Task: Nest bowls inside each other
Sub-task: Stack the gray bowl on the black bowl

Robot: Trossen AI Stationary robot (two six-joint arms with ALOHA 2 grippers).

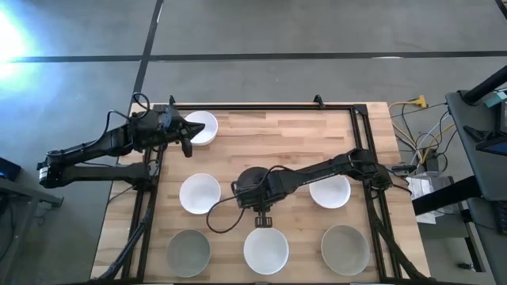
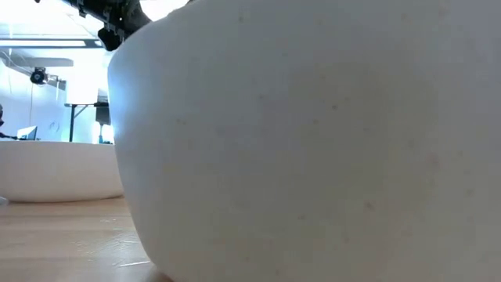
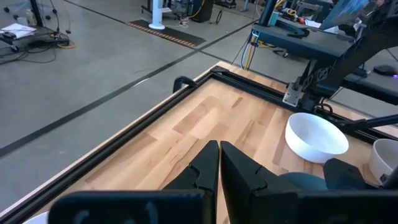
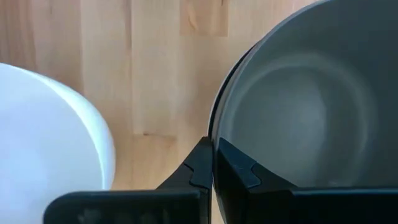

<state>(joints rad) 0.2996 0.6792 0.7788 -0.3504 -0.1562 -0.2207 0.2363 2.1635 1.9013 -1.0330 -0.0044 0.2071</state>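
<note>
Here my right pincer is clamped on the rim of a round, smooth dark grey bowl; my left pincer is closed, empty

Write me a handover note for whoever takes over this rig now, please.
Left gripper: shut, empty, by the far-left white bowl.
Right gripper: shut, mid-table, at the dark bowl rim; grip unclear.
Standing apart: mid-left white bowl, mid-right white bowl, near-centre white bowl, left grey-green bowl, right grey-green bowl.
Done: a grey bowl nested in the dark bowl.
Left: nest the other bowls.
</note>
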